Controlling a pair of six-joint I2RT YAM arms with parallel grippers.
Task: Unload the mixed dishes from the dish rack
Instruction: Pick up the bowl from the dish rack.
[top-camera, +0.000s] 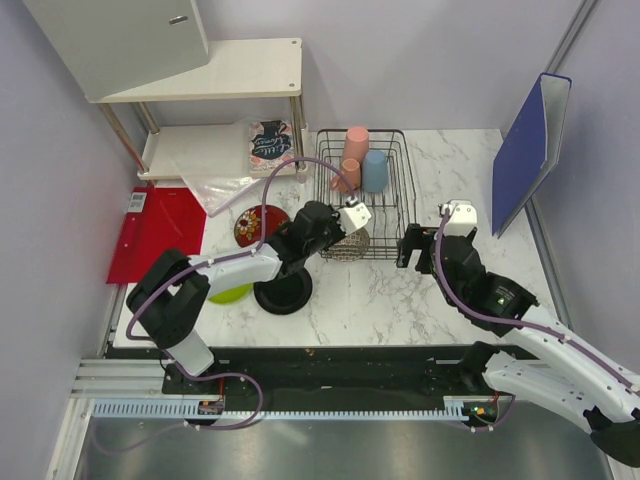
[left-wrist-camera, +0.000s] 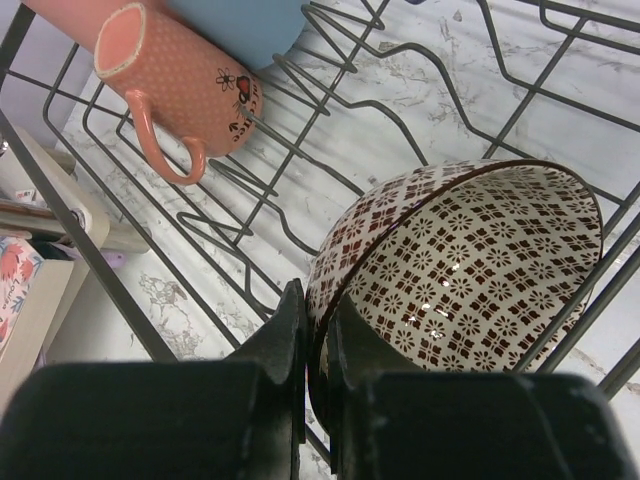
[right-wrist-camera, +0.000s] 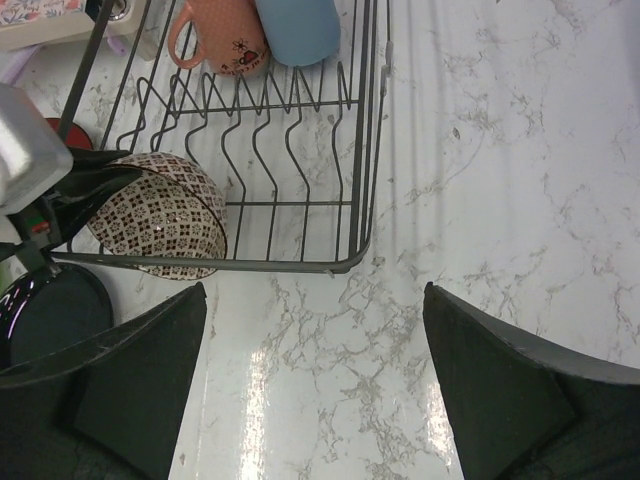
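Observation:
The dish rack (top-camera: 403, 200) is a black wire basket on the marble. At its near left corner a cream bowl with a dark red pattern (left-wrist-camera: 470, 260) leans on its side. My left gripper (left-wrist-camera: 318, 320) is shut on the bowl's rim, one finger inside and one outside. At the rack's far end stand a tall pink cup (top-camera: 356, 143), a light-blue cup (top-camera: 375, 170) and a small pink handled mug (left-wrist-camera: 180, 80). My right gripper (right-wrist-camera: 315, 330) hangs open over bare marble just outside the rack's near right corner. A dark red plate (top-camera: 262, 224), a black plate (top-camera: 283, 292) and a lime-green plate (top-camera: 230, 293) lie left of the rack.
A white shelf (top-camera: 230, 70) stands at the back left with a floral packet (top-camera: 270, 142) and clear plastic (top-camera: 215, 170) beside it. A red board (top-camera: 160, 225) lies at the far left. A blue folder (top-camera: 530, 150) leans against the right wall.

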